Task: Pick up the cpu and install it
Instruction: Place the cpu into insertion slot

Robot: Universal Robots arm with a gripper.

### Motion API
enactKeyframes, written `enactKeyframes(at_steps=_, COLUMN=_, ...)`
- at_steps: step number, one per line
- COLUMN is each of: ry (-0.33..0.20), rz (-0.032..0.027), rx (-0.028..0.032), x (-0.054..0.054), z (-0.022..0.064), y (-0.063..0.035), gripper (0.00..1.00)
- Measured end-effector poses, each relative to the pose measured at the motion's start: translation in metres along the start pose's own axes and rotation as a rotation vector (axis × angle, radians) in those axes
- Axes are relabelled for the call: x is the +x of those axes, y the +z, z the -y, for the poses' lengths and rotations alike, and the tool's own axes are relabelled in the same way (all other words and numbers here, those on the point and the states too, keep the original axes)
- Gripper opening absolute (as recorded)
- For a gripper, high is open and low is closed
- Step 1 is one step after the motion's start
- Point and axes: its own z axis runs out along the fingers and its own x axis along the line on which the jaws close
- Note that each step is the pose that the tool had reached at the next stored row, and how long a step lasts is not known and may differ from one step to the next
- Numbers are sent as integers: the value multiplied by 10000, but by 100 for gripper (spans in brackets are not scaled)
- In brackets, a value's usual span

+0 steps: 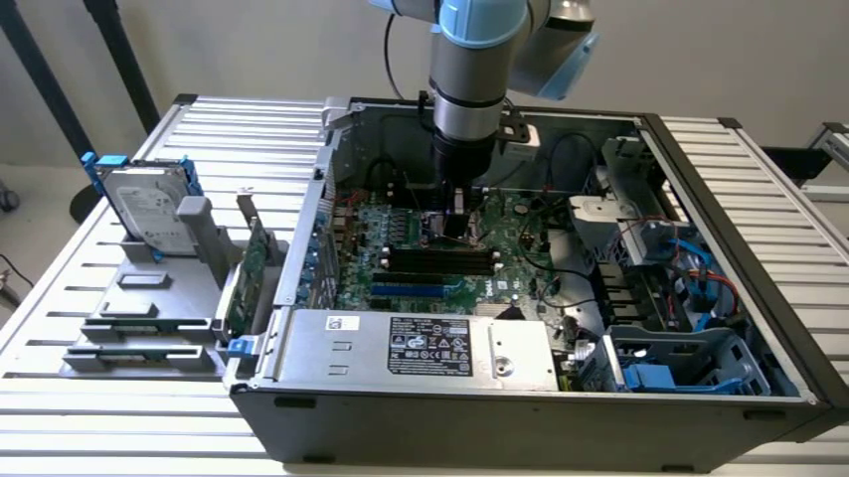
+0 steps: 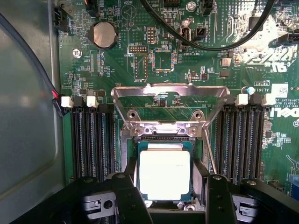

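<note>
Gripper closest to lens, clamped on cpu by two opposite edges, dark fingers either side, metal top facing up. Edge grip prob. chosen to keep the underside clear and the chip level. Cpu sitting square within socket, flush or just above it. Can't tell which, since contact btwn chip and socket lies under the chip. Near edge of cpu in view just above gripper body.

Just beyond, silver load plate standing raised and tipped back, presumably to leave the socket open from above. Memory slots flanking socket on both sides, looking empty. Further out on mobo: coin cell and black cable looping across, both ends out of frame.

Ext. view: arm vertical over open pc case, a straight-down stance suited to a top-loading socket, w/ wrist blocking the spot beneath it. PSU against near wall of case. Outside case, toward ext. view's left, grey rack on slatted table w/ HDD and green card propped on edge, well apart from the work. Label print too small to read.
</note>
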Motion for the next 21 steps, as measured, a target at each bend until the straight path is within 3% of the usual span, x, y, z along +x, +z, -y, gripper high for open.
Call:
enactKeyframes(at_steps=3, ry=-5, rz=-4, rx=-2, x=1, z=0, y=2, gripper=56)
enactKeyframes(at_steps=4, ry=-6, rz=-3, rx=-1, x=1, z=0, y=1, gripper=63)
enactKeyframes(at_steps=11, ry=-7, rz=0, rx=1, x=1, z=0, y=-21, gripper=63)
enactKeyframes(at_steps=21, ry=-7, rz=-21, rx=8, x=6, z=40, y=-216, gripper=63)
